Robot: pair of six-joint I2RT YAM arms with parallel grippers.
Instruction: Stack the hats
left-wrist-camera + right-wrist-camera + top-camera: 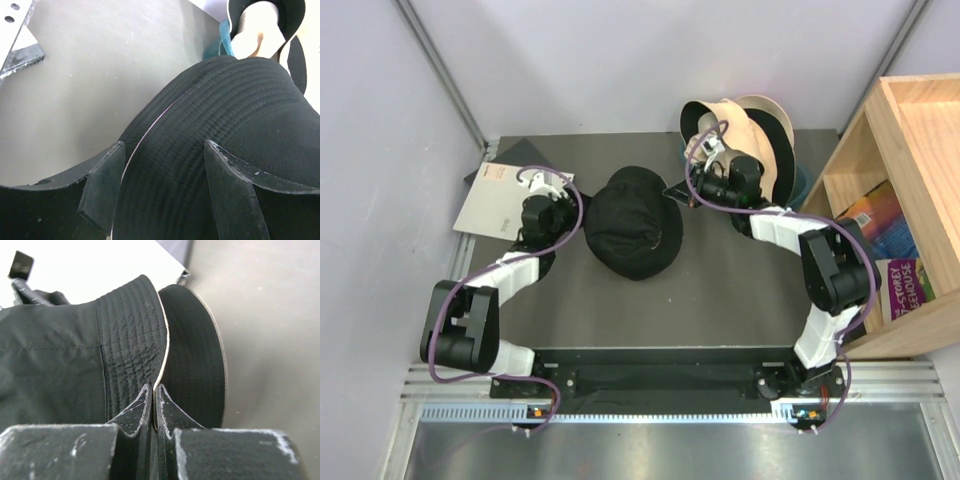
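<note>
A black bucket hat (633, 222) is held up above the middle of the table. My left gripper (578, 212) is open at the hat's left brim. In the left wrist view its fingers (102, 185) stand either side of the black hat's brim (200, 130), not closed on it. My right gripper (676, 192) is at the hat's right edge. In the right wrist view it (155, 400) is shut on the brim's pale-edged rim (132, 330). Beige and cream hats (735, 125), one black-lined (780, 150), hang at the back right.
A white booklet (500, 200) lies at the left on the table. A wooden shelf (910, 150) with books stands at the right. A teal tub (222, 42) sits under the cream hats at the back.
</note>
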